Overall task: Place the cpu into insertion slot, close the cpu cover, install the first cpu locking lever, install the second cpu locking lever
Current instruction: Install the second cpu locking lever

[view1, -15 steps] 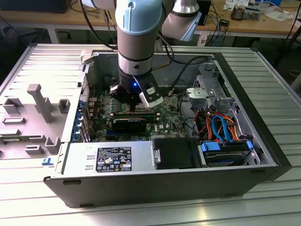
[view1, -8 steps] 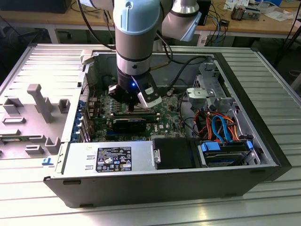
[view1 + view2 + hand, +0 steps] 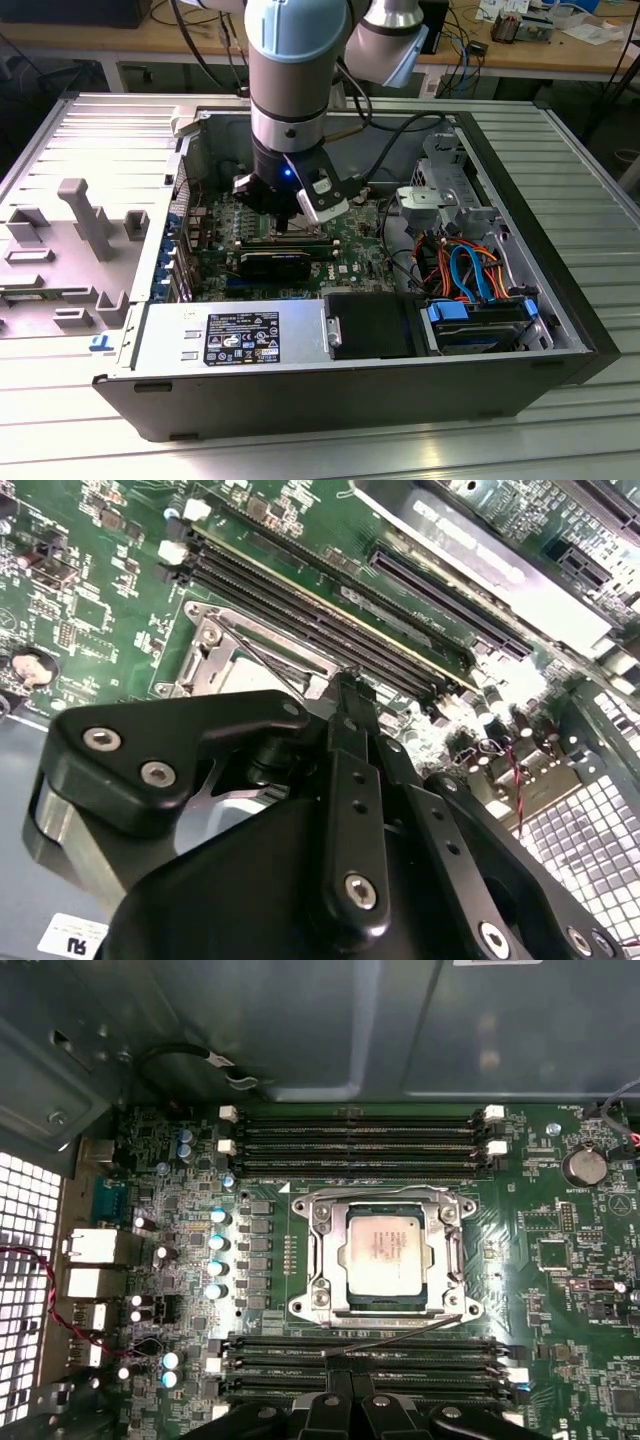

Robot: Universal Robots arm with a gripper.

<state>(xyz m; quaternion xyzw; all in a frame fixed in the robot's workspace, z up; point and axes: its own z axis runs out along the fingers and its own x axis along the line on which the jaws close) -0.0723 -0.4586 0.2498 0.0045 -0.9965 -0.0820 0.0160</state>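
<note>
In the first wrist view the cpu (image 3: 383,1252) lies flat in the insertion slot (image 3: 385,1307), its silvery top showing through the window of the cpu cover (image 3: 322,1260), which is down over it. A thin wire locking lever (image 3: 410,1333) slants out from the socket's corner across the memory slots, and its free end meets my gripper (image 3: 350,1375). The fingers are together. I cannot tell if they pinch the lever or only touch it. The second wrist view shows my gripper (image 3: 345,680) at the socket's edge, beside the lever (image 3: 255,655). In the exterior view my gripper (image 3: 290,215) hangs low over the motherboard.
Long memory slots (image 3: 360,1130) flank the socket on two sides. A long black card (image 3: 275,263), a black drive box (image 3: 370,325), the power supply (image 3: 235,335) and coloured cables (image 3: 470,270) crowd the open case. A grey fixture (image 3: 85,215) stands outside on the exterior view's left.
</note>
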